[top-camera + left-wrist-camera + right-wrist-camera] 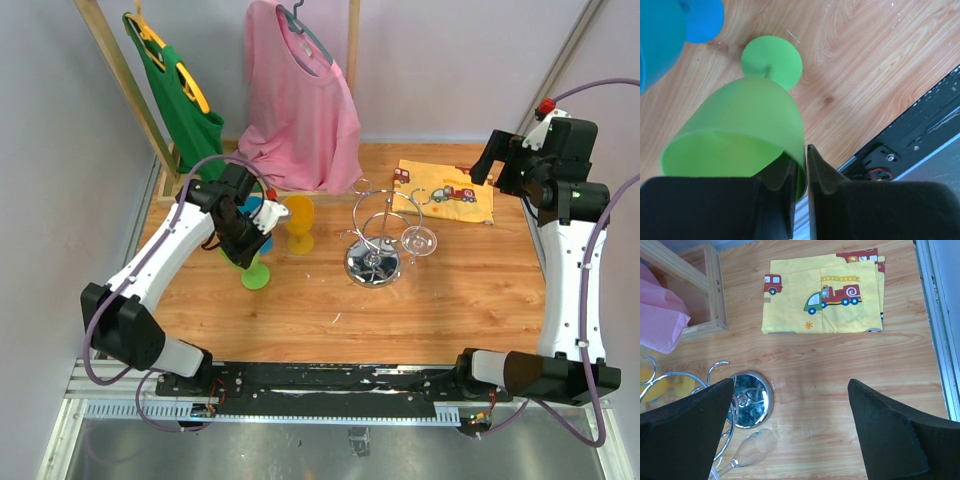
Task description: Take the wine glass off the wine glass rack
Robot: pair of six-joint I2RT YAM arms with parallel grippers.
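Note:
The wine glass rack (372, 262), a shiny wire stand on a round chrome base (751, 399), stands mid-table. A clear wine glass (418, 240) hangs upside down from its right arm; its bowl (752, 447) shows low in the right wrist view. My right gripper (500, 165) hovers open at the back right, its fingers spread wide (791, 382) above bare wood beside the rack. My left gripper (250, 240) is shut on the rim of a green wine glass (740, 120), one finger inside the bowl and one outside (802, 152). The glass's foot (255, 272) rests on the table.
A blue glass (252, 212) and a yellow glass (298, 222) stand close behind the green one. A folded yellow fire-truck cloth (445, 190) lies at the back right. A pink shirt (300, 100) and a green sleeveless top hang on a wooden frame (715, 290) at the back.

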